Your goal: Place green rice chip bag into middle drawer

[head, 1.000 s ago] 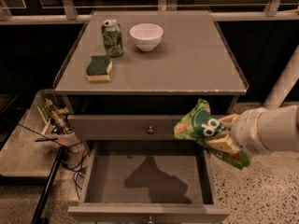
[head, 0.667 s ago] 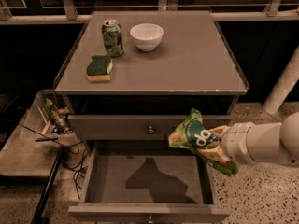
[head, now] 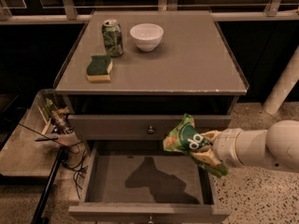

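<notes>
Arm enters from the right edge, low in the camera view. The gripper (head: 206,146) sits at the end of the white wrist, above the right rear part of the middle drawer (head: 112,183) and just in front of the closed upper drawer front (head: 107,126). It is clamped onto the green rice chip bag (head: 184,139); the tan fingers show plainly, in a narrow closed grip on the bag's right portion. The bag sticks out to the left of the gripper, logo side up and tilted, with its far end toward the drawer's middle. It is held in the air, not touching the drawer floor, and overlaps the right end of the upper drawer front in view. The middle drawer is pulled fully out, with a grey floor bearing a dark shadow. On the cabinet top (head: 187,59) are a green soda can (head: 112,37), a white bowl (head: 146,35) just right of it, and a sponge (head: 99,68) in front of the can, all well apart from the gripper.
</notes>
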`<state>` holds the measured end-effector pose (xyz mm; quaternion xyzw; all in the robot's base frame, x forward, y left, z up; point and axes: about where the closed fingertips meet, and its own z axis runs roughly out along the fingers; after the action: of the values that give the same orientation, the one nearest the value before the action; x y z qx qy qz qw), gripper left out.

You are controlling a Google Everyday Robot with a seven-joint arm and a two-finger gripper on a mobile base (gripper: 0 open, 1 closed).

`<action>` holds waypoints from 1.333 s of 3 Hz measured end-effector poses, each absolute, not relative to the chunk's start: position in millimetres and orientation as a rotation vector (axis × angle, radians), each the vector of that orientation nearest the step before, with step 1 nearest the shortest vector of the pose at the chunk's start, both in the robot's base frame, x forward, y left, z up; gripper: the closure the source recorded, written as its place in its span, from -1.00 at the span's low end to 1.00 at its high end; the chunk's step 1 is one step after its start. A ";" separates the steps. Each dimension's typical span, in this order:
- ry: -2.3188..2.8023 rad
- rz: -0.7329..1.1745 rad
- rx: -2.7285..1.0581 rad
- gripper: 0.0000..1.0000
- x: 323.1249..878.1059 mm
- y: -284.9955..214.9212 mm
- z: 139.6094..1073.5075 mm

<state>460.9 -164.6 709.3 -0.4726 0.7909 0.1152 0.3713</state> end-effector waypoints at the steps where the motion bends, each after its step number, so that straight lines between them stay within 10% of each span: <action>1: 2.052 0.295 -1.219 1.00 463.3 -159.2 700.6; 4: 2.270 0.446 -1.208 1.00 501.3 -147.7 552.8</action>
<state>501.3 -147.7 552.8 -0.4467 0.8392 0.1650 0.2627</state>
